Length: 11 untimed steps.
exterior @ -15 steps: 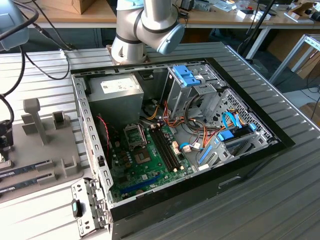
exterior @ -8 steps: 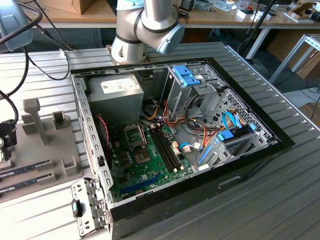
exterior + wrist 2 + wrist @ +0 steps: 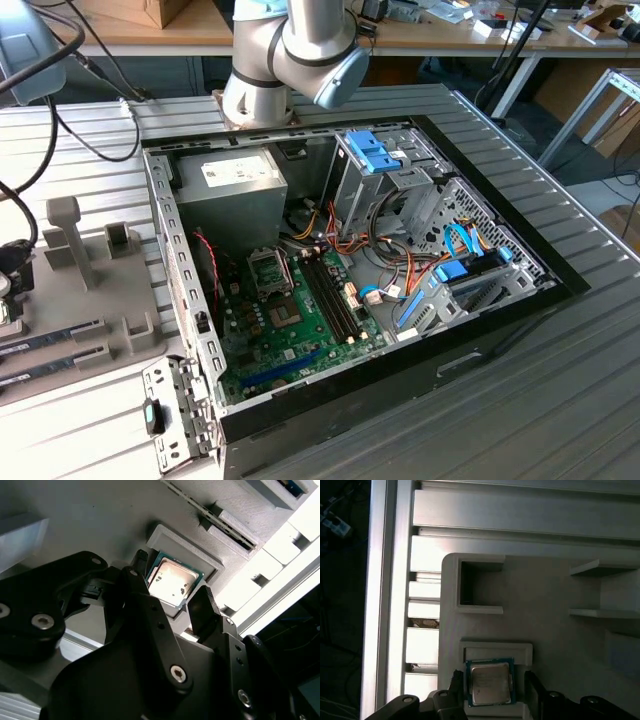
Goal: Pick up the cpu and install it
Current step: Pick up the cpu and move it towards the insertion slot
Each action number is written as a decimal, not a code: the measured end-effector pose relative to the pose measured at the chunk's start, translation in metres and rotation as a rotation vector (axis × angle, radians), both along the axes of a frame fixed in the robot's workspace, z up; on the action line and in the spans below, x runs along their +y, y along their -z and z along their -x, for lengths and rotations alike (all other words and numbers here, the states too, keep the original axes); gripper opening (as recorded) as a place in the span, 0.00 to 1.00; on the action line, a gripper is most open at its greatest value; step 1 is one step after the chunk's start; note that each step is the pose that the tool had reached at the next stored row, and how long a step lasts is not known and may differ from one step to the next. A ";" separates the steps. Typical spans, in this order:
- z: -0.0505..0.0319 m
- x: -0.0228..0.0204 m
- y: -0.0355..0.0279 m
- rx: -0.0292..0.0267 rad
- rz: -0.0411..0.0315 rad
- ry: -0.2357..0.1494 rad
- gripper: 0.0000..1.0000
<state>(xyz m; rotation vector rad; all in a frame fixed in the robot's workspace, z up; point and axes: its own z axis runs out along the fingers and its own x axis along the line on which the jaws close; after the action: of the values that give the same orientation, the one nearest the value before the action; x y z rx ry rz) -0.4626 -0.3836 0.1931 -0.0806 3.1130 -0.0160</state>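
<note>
At the exterior view's left, a pale grey holder [image 3: 125,300] lies on the ribbed bench [image 3: 90,180]. Two memory sticks [image 3: 55,335] rest in its long slots. The cpu [image 3: 174,580] lies flat in a raised square pocket [image 3: 200,550] of this holder, metal top up and its thin green rim showing. The first wrist view shows it in the same pocket [image 3: 489,682].

The tool [image 3: 170,587] is open and holds nothing. Its two black fingers [image 3: 202,607] stand one on each side of the cpu. In the first wrist view a strip of the holder shows between the cpu and one finger [image 3: 532,687].

Further along the bench, the base of the arm [image 3: 262,90] stands behind an open computer case [image 3: 480,330]. Inside the case, a grey power supply [image 3: 225,185] sits at the end nearer the arm. Below it in the picture lies the green motherboard [image 3: 290,340], with a metal-framed socket [image 3: 270,270] just beside the power supply.

Toward the exterior view's right, the case holds metal drive cages [image 3: 400,190] with blue tabs and bundles of coloured wires.
</note>
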 end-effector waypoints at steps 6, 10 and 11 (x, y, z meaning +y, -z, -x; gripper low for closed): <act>0.0001 0.0001 0.0020 -0.0001 -0.0001 -0.001 0.60; 0.0001 0.0002 0.0025 -0.0001 -0.0001 -0.001 0.60; 0.0001 0.0002 0.0025 -0.0001 -0.0001 -0.001 0.60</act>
<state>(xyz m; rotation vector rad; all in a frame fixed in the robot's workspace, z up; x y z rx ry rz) -0.4627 -0.3834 0.1906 -0.0817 3.1128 -0.0159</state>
